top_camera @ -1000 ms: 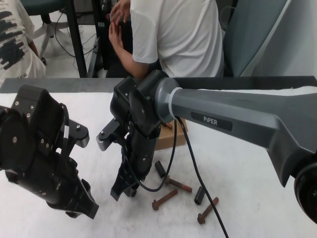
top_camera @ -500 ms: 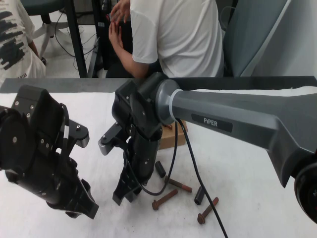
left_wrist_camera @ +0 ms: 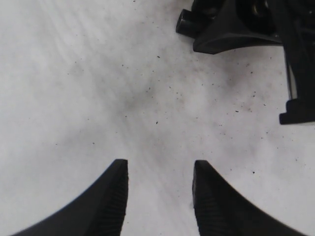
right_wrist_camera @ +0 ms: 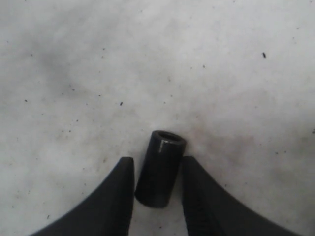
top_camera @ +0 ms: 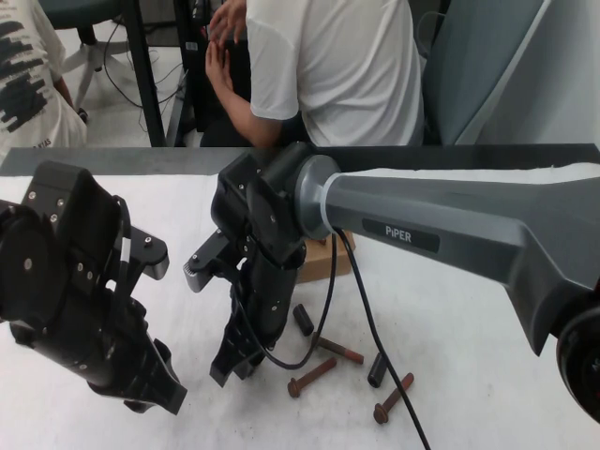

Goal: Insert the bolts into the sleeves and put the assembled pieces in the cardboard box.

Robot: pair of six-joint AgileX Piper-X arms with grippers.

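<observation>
A short black sleeve (right_wrist_camera: 161, 168) lies on the white table between the fingers of my right gripper (right_wrist_camera: 158, 164), which are open around it and not yet gripping it. In the high view this right gripper (top_camera: 234, 364) points down at the table, left of the loose parts. Three rusty bolts (top_camera: 312, 375) (top_camera: 339, 351) (top_camera: 392, 398) and two more black sleeves (top_camera: 303, 319) (top_camera: 378, 369) lie to its right. The cardboard box (top_camera: 323, 261) stands behind the right arm, mostly hidden. My left gripper (left_wrist_camera: 160, 164) hangs open over bare table at the near left.
A black cable (top_camera: 370, 328) from the right arm trails across the table between the bolts. A person in a white shirt (top_camera: 328, 66) sits beyond the far edge. The left arm's bulky body (top_camera: 66, 281) fills the near left.
The right gripper has shifted only slightly over the same spot. The left arm has not moved.
</observation>
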